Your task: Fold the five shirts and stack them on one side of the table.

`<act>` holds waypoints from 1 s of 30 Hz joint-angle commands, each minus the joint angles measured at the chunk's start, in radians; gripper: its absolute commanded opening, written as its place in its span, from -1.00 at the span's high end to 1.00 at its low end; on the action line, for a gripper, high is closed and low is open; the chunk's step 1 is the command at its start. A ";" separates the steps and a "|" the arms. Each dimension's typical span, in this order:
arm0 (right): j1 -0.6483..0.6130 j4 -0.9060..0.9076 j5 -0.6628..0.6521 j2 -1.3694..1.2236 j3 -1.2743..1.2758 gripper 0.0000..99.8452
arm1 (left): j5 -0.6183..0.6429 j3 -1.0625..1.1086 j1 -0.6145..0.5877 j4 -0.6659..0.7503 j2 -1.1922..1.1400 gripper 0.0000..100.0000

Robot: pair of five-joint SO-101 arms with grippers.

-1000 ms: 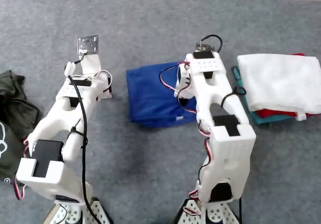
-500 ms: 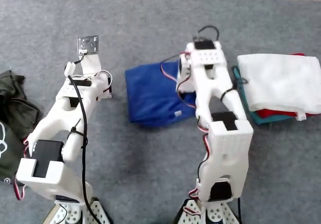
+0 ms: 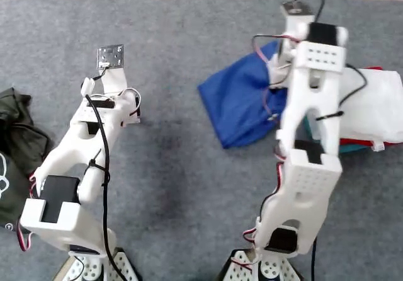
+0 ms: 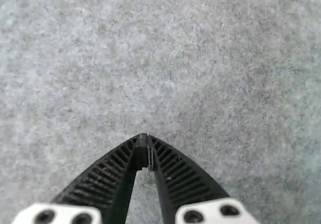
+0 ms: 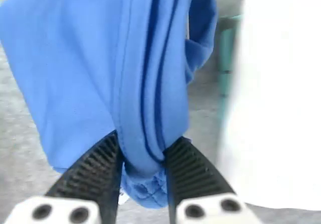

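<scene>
Right claw (image 5: 144, 139) clamped on the blue shirt (image 5: 65, 68), left claw (image 4: 143, 139) closed empty: I reckon I'm stacking, and next must lay it squarely on the white shirt (image 3: 371, 104).

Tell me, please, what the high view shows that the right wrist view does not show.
High view: the left arm resting over the grey table, a crumpled dark shirt at the table's left edge, and a red shirt low in the stack.
Right wrist view: the right gripper up close, its ridged fingers pinching a bunched fold.
Both: the blue shirt, the folded white shirt on top of the stack, and the teal shirt beneath it.
</scene>
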State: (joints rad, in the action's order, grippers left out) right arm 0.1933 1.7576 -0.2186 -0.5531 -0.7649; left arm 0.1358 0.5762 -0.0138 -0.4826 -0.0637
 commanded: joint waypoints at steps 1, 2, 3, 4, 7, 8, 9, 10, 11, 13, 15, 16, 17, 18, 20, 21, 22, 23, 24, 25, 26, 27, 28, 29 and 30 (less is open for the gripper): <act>0.081 0.008 -0.058 0.013 -0.111 0.97 | -0.002 -0.047 -0.007 -0.005 0.011 0.94; 0.104 0.008 -0.068 0.013 -0.142 0.97 | -0.003 -0.047 -0.007 -0.005 0.011 0.94; 0.126 0.008 -0.075 0.013 -0.174 0.97 | -0.005 -0.047 -0.007 -0.005 0.011 0.94; 0.147 0.008 -0.081 0.013 -0.205 0.97 | -0.005 -0.047 -0.007 -0.005 0.011 0.94; 0.212 0.008 -0.107 0.008 -0.286 0.97 | -0.005 -0.045 -0.007 -0.005 0.011 0.94; 0.233 0.006 -0.118 0.008 -0.302 0.97 | -0.005 -0.045 -0.007 -0.005 0.011 0.94; 0.253 0.003 -0.130 0.007 -0.308 0.97 | -0.006 -0.045 -0.007 -0.005 0.011 0.94; 0.273 0.002 -0.144 0.007 -0.308 0.97 | -0.006 -0.045 -0.007 -0.005 0.011 0.94; 0.295 0.002 -0.158 0.007 -0.308 0.97 | -0.006 -0.045 -0.007 -0.005 0.011 0.94; 0.334 0.000 -0.175 0.002 -0.308 0.97 | -0.006 -0.044 -0.007 -0.005 0.011 0.94; 0.374 -0.012 -0.189 -0.018 -0.317 0.97 | -0.006 -0.044 -0.007 -0.005 0.011 0.94; 0.396 -0.023 -0.195 -0.030 -0.317 0.97 | -0.006 -0.044 -0.007 -0.005 0.011 0.94; 0.413 -0.028 -0.203 -0.041 -0.317 0.97 | -0.006 -0.044 -0.007 -0.005 0.011 0.94; 0.427 -0.028 -0.210 -0.048 -0.317 0.97 | -0.006 -0.044 -0.007 -0.005 0.011 0.94; 0.450 -0.028 -0.215 -0.059 -0.317 0.97 | -0.006 -0.042 -0.007 -0.005 0.011 0.94; 0.460 -0.028 -0.215 -0.062 -0.317 0.97 | -0.006 -0.042 -0.007 -0.005 0.011 0.94; 0.470 -0.029 -0.215 -0.064 -0.317 0.97 | -0.008 -0.042 -0.007 -0.005 0.011 0.94; 0.479 -0.029 -0.215 -0.065 -0.317 0.97 | -0.008 -0.042 -0.007 -0.005 0.011 0.94; 0.489 -0.031 -0.215 -0.065 -0.317 0.97 | -0.008 -0.042 -0.007 -0.005 0.011 0.94; 0.499 -0.032 -0.215 -0.065 -0.317 0.97 | -0.008 -0.042 -0.007 -0.005 0.011 0.94; 0.508 -0.032 -0.215 -0.067 -0.317 0.97 | -0.008 -0.042 -0.007 -0.005 0.011 0.94; 0.514 -0.032 -0.215 -0.067 -0.317 0.97 | -0.008 -0.042 -0.007 -0.005 0.011 0.94; 0.522 -0.032 -0.215 -0.067 -0.317 0.97 | -0.008 -0.042 -0.007 -0.005 0.011 0.94; 0.526 -0.034 -0.215 -0.068 -0.317 0.97 | -0.008 -0.042 -0.007 -0.005 0.011 0.94; 0.531 -0.034 -0.215 -0.068 -0.317 0.97 | -0.008 -0.042 -0.007 -0.005 0.011 0.94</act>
State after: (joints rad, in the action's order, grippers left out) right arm 0.6935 1.7438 -0.4258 -0.6314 -1.0226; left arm 0.1358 0.5762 -0.0138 -0.4826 -0.0637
